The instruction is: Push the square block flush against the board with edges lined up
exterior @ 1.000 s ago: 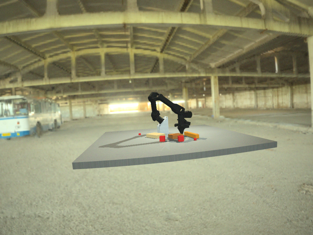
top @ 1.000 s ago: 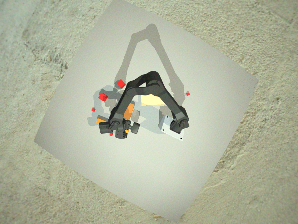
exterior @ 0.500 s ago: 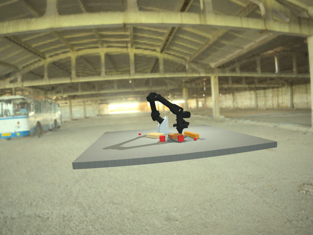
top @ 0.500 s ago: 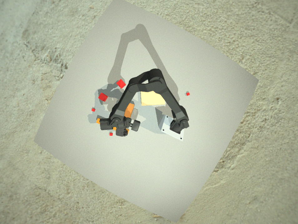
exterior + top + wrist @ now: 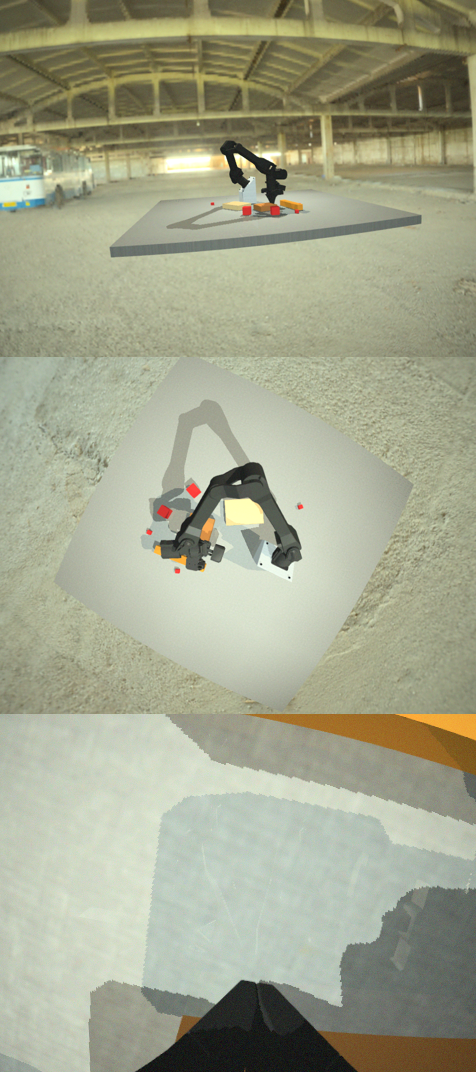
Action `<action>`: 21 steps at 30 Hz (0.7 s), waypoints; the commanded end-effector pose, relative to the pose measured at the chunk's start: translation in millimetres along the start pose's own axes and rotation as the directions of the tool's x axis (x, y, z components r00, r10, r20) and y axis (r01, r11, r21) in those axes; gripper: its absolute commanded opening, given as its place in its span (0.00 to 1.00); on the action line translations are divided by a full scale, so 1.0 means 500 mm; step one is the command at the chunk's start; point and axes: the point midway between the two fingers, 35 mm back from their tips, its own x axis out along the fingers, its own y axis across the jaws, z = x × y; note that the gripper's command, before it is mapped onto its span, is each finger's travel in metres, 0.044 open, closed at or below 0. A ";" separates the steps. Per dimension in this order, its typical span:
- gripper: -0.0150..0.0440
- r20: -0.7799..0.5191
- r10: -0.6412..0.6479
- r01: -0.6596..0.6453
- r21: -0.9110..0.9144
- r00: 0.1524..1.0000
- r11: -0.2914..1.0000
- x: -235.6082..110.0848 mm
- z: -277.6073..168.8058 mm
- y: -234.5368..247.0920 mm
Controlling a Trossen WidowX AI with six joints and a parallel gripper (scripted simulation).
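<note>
The orange square block (image 5: 206, 529) (image 5: 263, 207) (image 5: 400, 1054) lies flat on the table, partly hidden under the arm in the top view. The pale yellow board (image 5: 244, 511) (image 5: 236, 206) lies flat to its right in the top view, with a gap between them; the board is out of the wrist view. My gripper (image 5: 272, 202) (image 5: 253, 997) is shut and empty. It points down low, at the block's side that faces the long orange bar. The fingertips are hidden in the top view, and I cannot tell whether they touch the block.
The long orange bar (image 5: 158, 550) (image 5: 291, 204) (image 5: 350, 729) lies beyond my fingertips from the block. Two red cubes (image 5: 193, 490) (image 5: 164, 511) (image 5: 246, 210) (image 5: 274, 210) stand on the block's other side. Small red cubes (image 5: 148, 532) (image 5: 177, 570) (image 5: 300, 506) lie farther out. My white base (image 5: 265, 560) stands right of the bar.
</note>
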 end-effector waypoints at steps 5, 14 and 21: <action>0.25 -0.006 0.003 -0.003 -0.005 1.000 1.000 0.003 -0.021 0.001; 0.25 -0.006 0.003 -0.003 -0.005 1.000 1.000 0.003 -0.039 -0.001; 0.25 -0.006 0.003 -0.003 -0.005 1.000 1.000 0.003 -0.053 -0.003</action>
